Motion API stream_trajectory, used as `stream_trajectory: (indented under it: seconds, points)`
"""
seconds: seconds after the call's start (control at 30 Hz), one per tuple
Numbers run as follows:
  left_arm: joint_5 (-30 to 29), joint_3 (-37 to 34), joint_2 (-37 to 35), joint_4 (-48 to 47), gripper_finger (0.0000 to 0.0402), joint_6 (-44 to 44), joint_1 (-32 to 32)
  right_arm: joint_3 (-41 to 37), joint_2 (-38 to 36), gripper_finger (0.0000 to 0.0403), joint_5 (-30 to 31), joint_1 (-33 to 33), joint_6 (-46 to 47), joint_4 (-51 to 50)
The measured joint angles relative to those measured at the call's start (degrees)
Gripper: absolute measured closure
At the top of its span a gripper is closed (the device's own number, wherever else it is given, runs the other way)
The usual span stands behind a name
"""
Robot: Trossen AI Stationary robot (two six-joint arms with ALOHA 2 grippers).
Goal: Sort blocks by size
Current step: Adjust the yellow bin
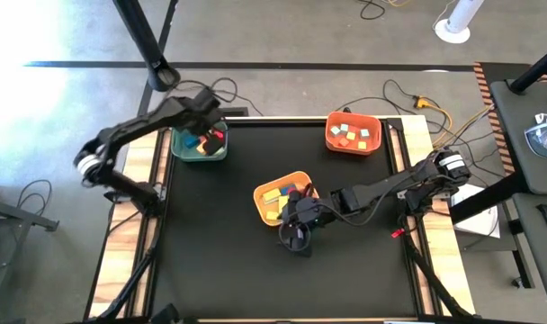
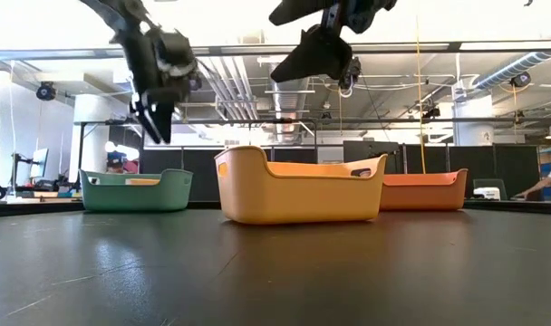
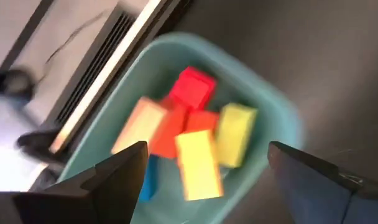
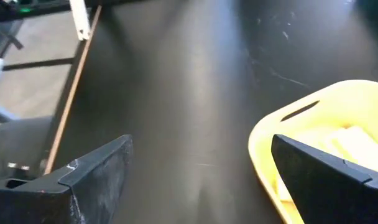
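Three plastic bins, green bin of blocks under wide, empty left hand, right hand wide beside yellow bin.

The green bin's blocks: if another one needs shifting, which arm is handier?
Probably the left. Its open, empty pincer hangs right over the green bin and its blocks, while the right pincer, also open, sits beside the yellow bin mid-table.
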Motion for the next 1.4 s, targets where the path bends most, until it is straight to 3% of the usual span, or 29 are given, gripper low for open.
stream_trajectory:
  seconds: [0.27, 0.4, 0.57, 0.77, 1.13, 1.4]
  points:
    - [16.1, -9.2, -17.4, 11.6, 0.0083, -3.4, -5.2, -3.4, 0.5, 0.003, 1.9, -2.9, -5.9, 1.0]
    - [17.3, -15.8, -25.0, 18.8, 0.0083, -6.2, -10.6, -6.7, 2.2, 0.003, 1.4, -4.2, -14.4, 0.9]
    - [17.3, -22.1, -31.3, 26.1, 0.0083, -9.6, -17.5, -7.0, 8.0, 0.003, 1.7, -4.8, -16.6, 2.6]
    - [17.0, -23.8, -34.7, 28.0, 0.0083, -11.8, -21.7, -1.6, 14.7, 0.003, 7.5, -5.0, -15.4, 4.3]
    - [16.8, -23.4, -36.9, 28.1, 0.0083, -12.4, -23.0, 9.0, 23.0, 0.003, 7.9, -7.0, -19.5, 5.3]
    - [16.8, -23.5, -36.9, 28.0, 0.0083, -12.8, -23.5, 14.2, 26.6, 0.003, 13.7, -11.3, -16.4, 5.4]
